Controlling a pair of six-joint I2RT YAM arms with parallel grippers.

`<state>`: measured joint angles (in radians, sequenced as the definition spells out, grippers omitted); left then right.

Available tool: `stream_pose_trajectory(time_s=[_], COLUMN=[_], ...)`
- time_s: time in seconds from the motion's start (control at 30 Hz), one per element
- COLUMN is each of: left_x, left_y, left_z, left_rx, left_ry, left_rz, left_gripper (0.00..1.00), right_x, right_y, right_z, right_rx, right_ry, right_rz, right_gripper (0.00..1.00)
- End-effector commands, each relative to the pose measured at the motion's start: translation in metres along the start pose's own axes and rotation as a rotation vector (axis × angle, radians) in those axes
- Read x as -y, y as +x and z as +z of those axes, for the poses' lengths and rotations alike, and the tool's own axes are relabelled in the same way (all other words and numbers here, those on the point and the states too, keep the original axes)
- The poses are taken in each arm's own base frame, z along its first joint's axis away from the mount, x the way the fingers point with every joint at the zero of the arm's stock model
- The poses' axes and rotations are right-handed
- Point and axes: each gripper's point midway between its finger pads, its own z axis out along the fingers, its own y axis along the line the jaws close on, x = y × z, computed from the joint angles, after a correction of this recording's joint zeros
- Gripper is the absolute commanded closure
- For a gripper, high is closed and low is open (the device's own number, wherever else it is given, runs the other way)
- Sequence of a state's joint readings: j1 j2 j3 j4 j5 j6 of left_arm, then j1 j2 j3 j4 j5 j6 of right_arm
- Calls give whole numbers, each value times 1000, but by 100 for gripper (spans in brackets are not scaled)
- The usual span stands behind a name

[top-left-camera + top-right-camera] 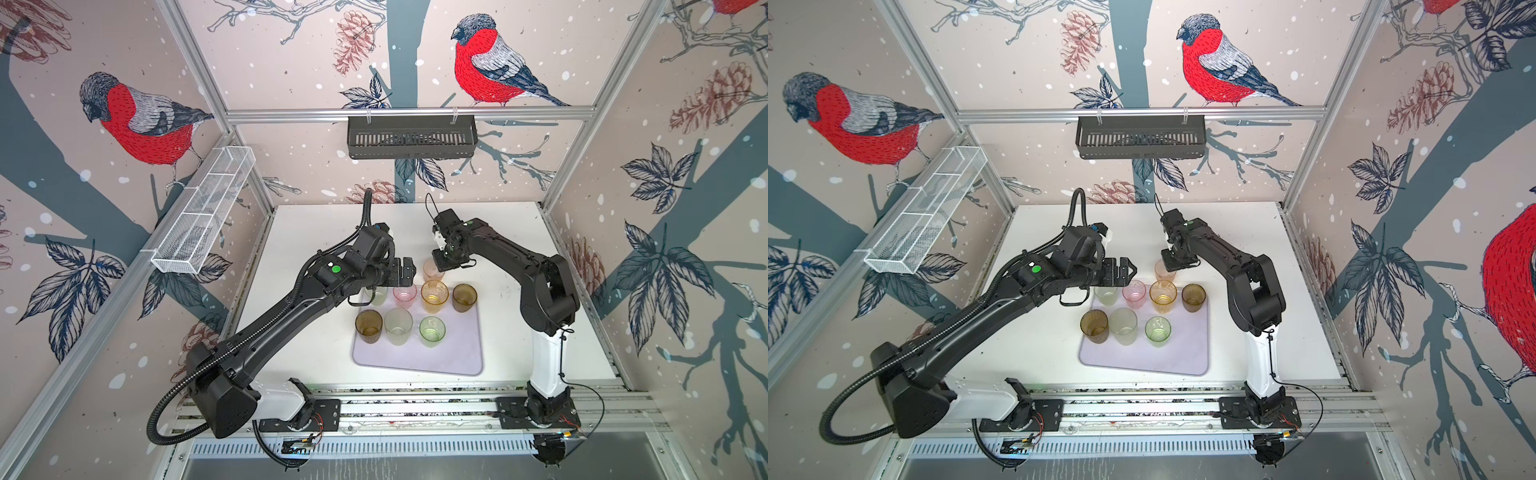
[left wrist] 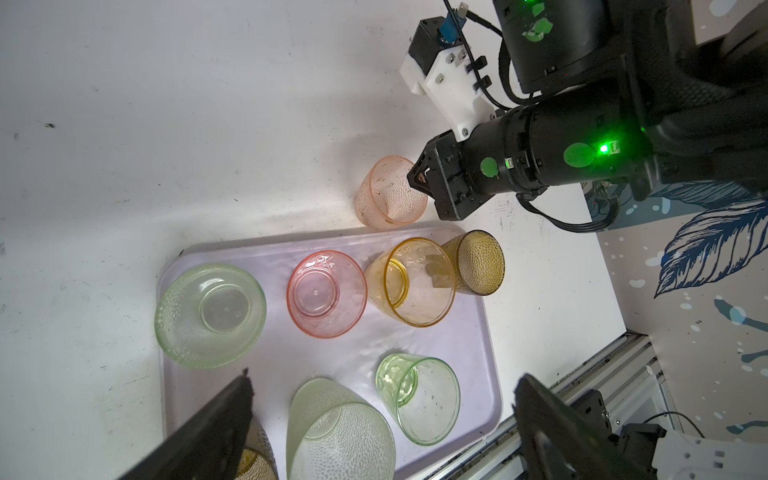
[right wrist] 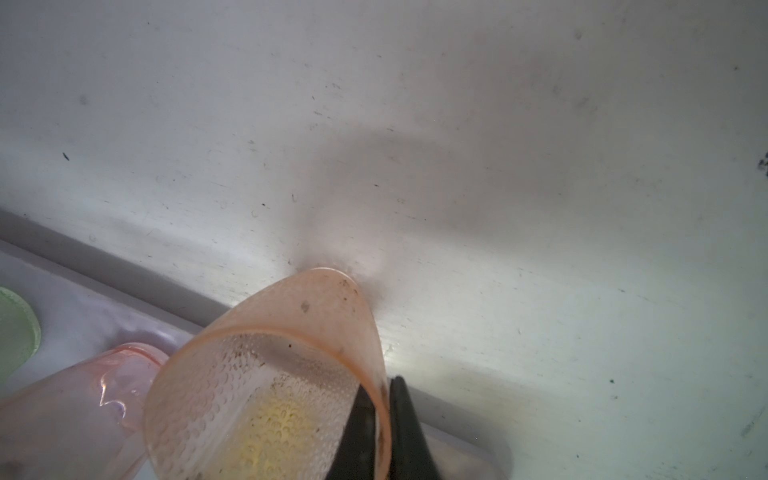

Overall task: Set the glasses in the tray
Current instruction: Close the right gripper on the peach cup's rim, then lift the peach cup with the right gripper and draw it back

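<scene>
In both top views we see a big, flat, pale lilac tray [image 1: 440, 353] [image 1: 1175, 353] with round corners on the white table [image 1: 324, 232]. Seven small see-through glasses [image 1: 398, 326] stand in it, mouths up. The back row is pale green, pink, amber and brown. The front row is brown, frosted white and bright green. One more, a small, bumpy, see-through peach glass [image 1: 429, 272] [image 1: 1160, 272], stands on the table just behind the tray's back edge, not in it. The black right claw [image 1: 441, 266] is at its rim. The black left claw [image 1: 405, 272] hangs over the back left of the tray with its fingers wide apart, holding nothing.

From the left wrist we see the peach glass [image 2: 384, 199] just beside the tray's rim [image 2: 274, 245]. The right claw [image 2: 419, 178] pinches its top edge. The left claw's fingers [image 2: 224, 415] stand far apart.

From the right wrist we see the peach glass [image 3: 266, 374] up close. It has tiny bumps and some dark specks. Its thin wall is squeezed between the two black fingers [image 3: 409, 428], one inside and one outside. Its bottom rests on the table. The pink glass [image 3: 83, 395] sits next to it in the tray.
</scene>
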<state>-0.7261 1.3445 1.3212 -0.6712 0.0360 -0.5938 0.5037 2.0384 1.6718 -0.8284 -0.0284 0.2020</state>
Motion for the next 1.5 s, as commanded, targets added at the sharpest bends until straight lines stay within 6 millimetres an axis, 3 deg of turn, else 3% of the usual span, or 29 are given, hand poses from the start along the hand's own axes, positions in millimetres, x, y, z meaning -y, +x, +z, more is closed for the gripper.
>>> stream_pose_trajectory(time_s=[0.0,0.83,1.47], left_x=[5,8,14], left_y=[-7,-8,-11], left_z=[-1,-1,0], left_rx=[19,25,36], left_ry=[23,35,70], left_rz=[10,12,66], left_gripper=[2,2,2], right_x=[-1,11,21], right_y=[-5,-25,-31], right_z=[-3,-36,-91], right_rx=[19,91,160], right_ry=[-5,1,22], right_rz=[-14,15,63], right_gripper=[92,97,98])
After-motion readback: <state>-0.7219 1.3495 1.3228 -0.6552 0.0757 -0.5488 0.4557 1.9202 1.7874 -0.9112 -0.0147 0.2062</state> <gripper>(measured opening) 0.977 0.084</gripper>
